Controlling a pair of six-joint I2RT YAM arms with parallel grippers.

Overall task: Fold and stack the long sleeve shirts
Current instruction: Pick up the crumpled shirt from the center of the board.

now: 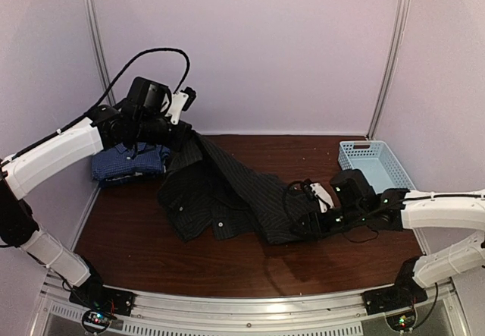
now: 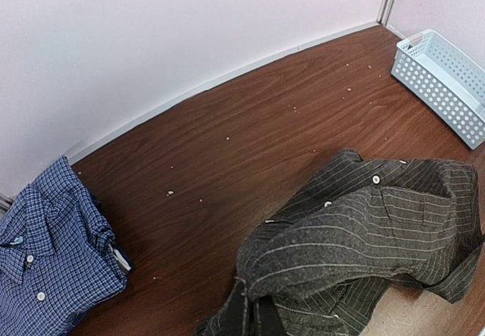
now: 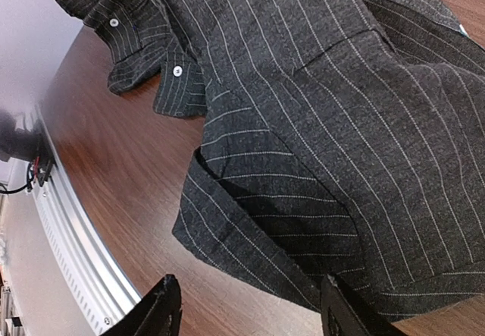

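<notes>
black shirt [image 1: 235,192]: unfolded, crumpled, mid-counter; one end lifted off the surface at far left, the rest trails down onto the wood toward near right
black shirt axis: long axis runs diagonally, far-left high end to near-right low end; button front faces up, a cuff [image 3: 178,86] lies loose on the near side; cannot tell which way the collar points
left gripper [image 1: 184,131]: raised near the back wall, looks clamped on a bunch of the black shirt; the wrist view shows cloth gathered right at the fingers
why held so: judged, lifting one end lets the cloth hang and drag out straight, so it can be laid flat before folding
right gripper [image 3: 248,279]: low over the counter at the shirt's near-right end, fingers spread wide, holding nothing; the hem sits just ahead of and between them
why placed so: judged, lined up to pinch the hem so both ends can be pulled taut
blue shirt [image 1: 125,163]: already folded into a neat packet at far left, collar and buttons up, just beside the lifted end, under the left arm
basket [image 1: 370,146]: far right corner, well apart from both shirts, nothing seen in it
counter [image 1: 136,230]: dark wood, small crumbs scattered
progress: judged, one shirt folded, the black one not yet flattened or stacked
</notes>
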